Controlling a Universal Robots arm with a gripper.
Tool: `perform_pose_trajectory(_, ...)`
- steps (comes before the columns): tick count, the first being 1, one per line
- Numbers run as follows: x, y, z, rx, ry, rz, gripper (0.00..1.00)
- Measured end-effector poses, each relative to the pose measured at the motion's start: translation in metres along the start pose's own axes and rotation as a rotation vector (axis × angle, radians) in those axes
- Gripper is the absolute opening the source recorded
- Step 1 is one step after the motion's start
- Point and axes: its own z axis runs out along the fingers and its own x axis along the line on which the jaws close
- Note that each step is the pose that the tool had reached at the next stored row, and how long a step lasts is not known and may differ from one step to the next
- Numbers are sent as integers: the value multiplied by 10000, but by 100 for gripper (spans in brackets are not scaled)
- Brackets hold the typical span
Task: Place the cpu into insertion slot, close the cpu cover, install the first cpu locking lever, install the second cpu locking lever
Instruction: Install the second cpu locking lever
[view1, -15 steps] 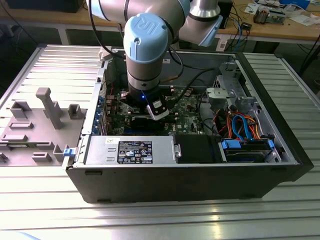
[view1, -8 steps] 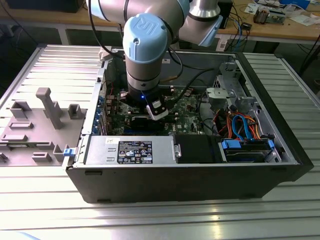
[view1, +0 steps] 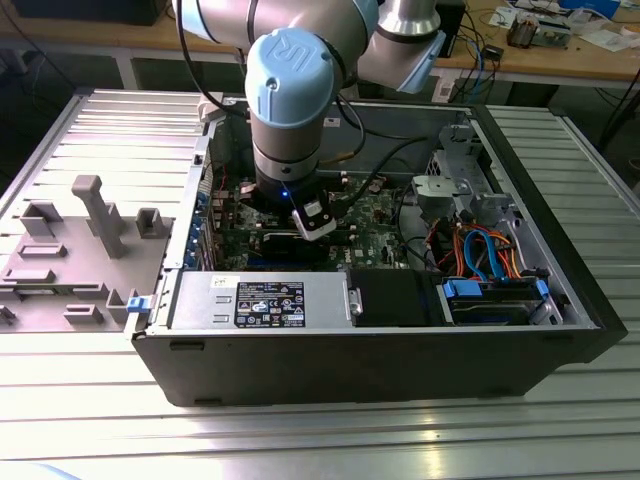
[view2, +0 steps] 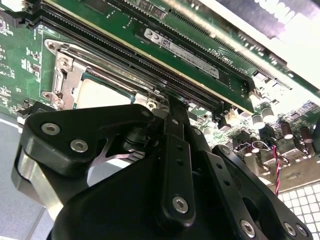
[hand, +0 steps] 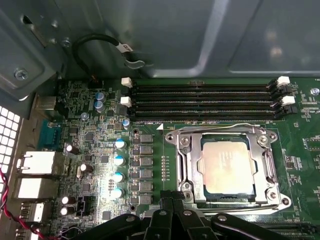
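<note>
The cpu (hand: 227, 167), pale silver-grey, lies flat inside the insertion slot (hand: 270, 137) on the green board. The silvery cpu cover (hand: 189, 165) is folded down around it, so the chip shows through the window. A thin wire lever (hand: 235, 206) runs along one side of the socket. My gripper (hand: 171, 199) is low over the board, its black fingertips together at the socket's corner by that lever's end. In the second wrist view the gripper (view2: 172, 102) points at the same corner beside the cpu (view2: 100, 92). In the exterior view the gripper (view1: 315, 225) reaches down into the open computer case.
Long black memory slots (hand: 200, 100) lie just past the socket, and a row of capacitors (hand: 119, 160) stands beside it. A black cable (hand: 100, 42) loops near the case wall. The power supply (view1: 260, 300), the drive bay (view1: 490, 295) and a grey fixture tray (view1: 70, 250) surround the work area.
</note>
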Motion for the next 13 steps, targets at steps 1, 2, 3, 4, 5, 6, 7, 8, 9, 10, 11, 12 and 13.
perform_pose_trajectory(1,1,2,1,0,0,0,11)
perform_pose_trajectory(2,3,5,2,0,0,1,11)
perform_pose_trajectory(3,6,10,6,0,1,0,11)
perform_pose_trajectory(4,7,10,7,2,2,0,11)
perform_pose_trajectory(5,7,10,8,3,2,0,11)
perform_pose_trajectory(6,7,10,9,3,2,0,11)
perform_pose_trajectory(7,7,7,10,0,1,1,11)
perform_pose_trajectory(8,7,4,9,-1,0,2,11)
perform_pose_trajectory(9,7,1,8,-1,-1,2,11)
perform_pose_trajectory(10,7,-5,6,0,0,0,11)
perform_pose_trajectory(11,7,-9,4,0,0,1,11)
perform_pose_trajectory(12,7,-11,3,1,1,1,11)
perform_pose_trajectory(13,7,-12,3,0,0,2,11)
